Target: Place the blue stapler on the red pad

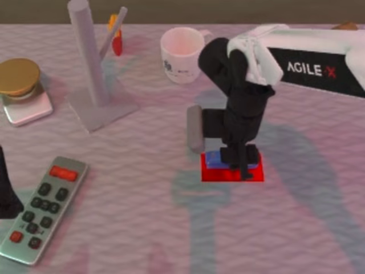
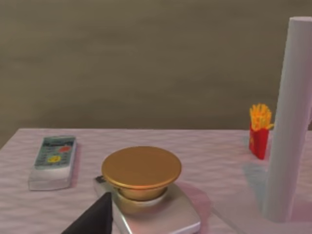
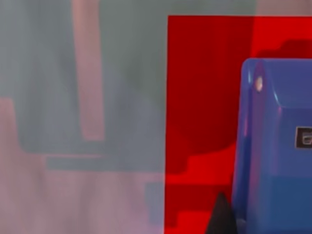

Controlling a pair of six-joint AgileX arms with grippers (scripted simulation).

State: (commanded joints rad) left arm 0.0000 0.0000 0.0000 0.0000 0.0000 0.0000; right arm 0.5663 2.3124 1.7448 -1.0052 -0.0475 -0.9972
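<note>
My right arm reaches in from the top view's right edge and bends steeply down over the middle of the worktop, its wrist pointing straight down. The right claw sits low over the red pad, with a dark fingertip showing just beside the blue stapler in the right wrist view. I cannot tell how far that claw is spread, or whether it has hold of the stapler; the wrist hides the fingers from above.

The stapler is bright blue with a smooth, rounded body and a small dark patch on its side. It lies on the pad, toward the pad's far part; most of it is hidden under the arm. Too little of it shows for me to give its long axis or heading.

My left arm is parked at the top view's left edge, by the grey remote; its left claw shows only as a dark tip.
</note>
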